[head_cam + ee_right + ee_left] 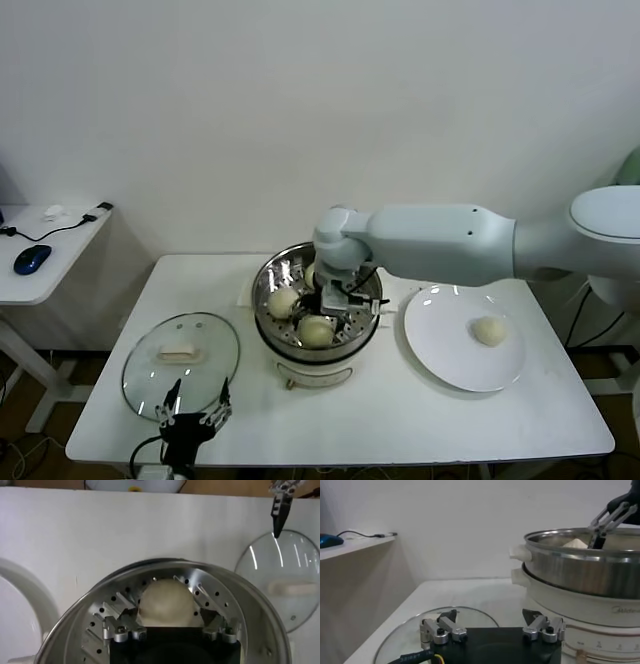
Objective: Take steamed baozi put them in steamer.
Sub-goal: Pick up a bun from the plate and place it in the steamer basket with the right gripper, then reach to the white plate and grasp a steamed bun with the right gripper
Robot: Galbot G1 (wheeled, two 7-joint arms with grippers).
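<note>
Head view has the right gripper (335, 297) down inside the steamer (270, 290), which sits mid-table between the glass lid (180, 360) and the white plate (440, 350). I count two baozi clearly in the basket, one toward the lid side (283, 301) and one at the near edge (316, 331), plus a pale bit behind the wrist that could be a third, can't say for sure. One more bun (489, 330) is on the plate, well apart from the pot.

In the right wrist cam the fingers (122, 630) stand wide apart on either side of a baozi (166, 602) resting on the perforated floor, so it reads to me as let go, not squeezed. Whether the pads touch the dough I can't tell. Makes sense to drop it low in the basket like that: soft dough, short fall, no rolling.

The left gripper (195, 418) is parked at the near table edge by the lid, jaws spread, holding nothing. The left wrist cam shows its fingers (442, 630) hovering over the lid rim, out of the way of the pot.

My guess is the plate bun is the last one to move.
</note>
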